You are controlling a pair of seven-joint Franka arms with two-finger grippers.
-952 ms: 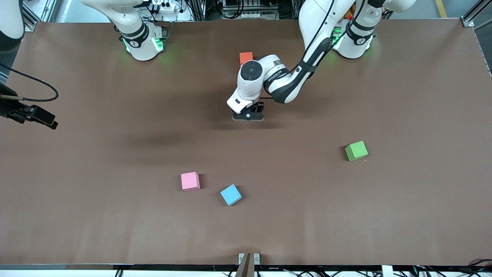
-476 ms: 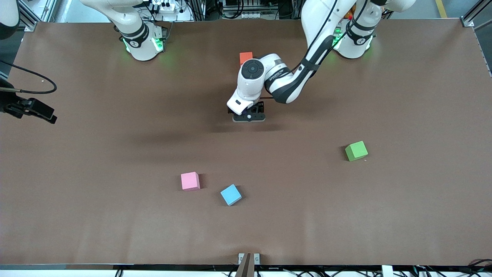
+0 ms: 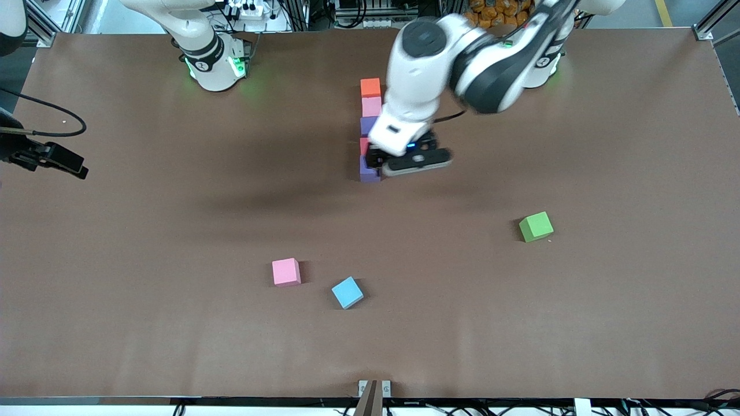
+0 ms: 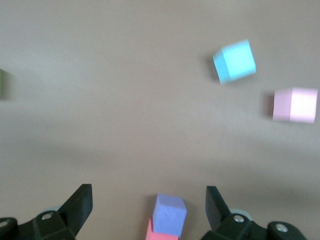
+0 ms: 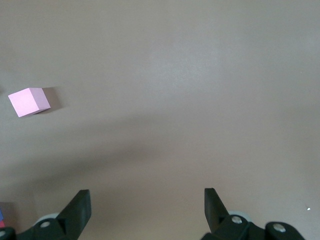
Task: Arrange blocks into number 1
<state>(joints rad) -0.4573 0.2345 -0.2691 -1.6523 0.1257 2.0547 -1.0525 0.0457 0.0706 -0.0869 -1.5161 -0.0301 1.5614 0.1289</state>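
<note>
Left gripper [image 3: 411, 164]: empty, fingers spread, over the block column's [image 3: 370, 130] near end
Right gripper [image 5: 145, 212]: spread, empty, waiting
Containers: cannot see any

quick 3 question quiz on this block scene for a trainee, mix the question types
1. True or false: the left gripper is holding a block.
2. Counting from the robots' bases toward the front camera, which colour order does the column show? A) orange, pink, purple, red, purple B) red, purple, orange, pink, blue C) green, pink, blue, purple, red
3. Fill in: the loose block nearest the left arm's end of the table is ____.

Key
1. False: it is open over the table beside the near purple block, holding nothing.
2. A: orange block, pink block, purple block, red block, near purple block.
3. Green: the green block; the loose pink block and blue block lie elsewhere.
</note>
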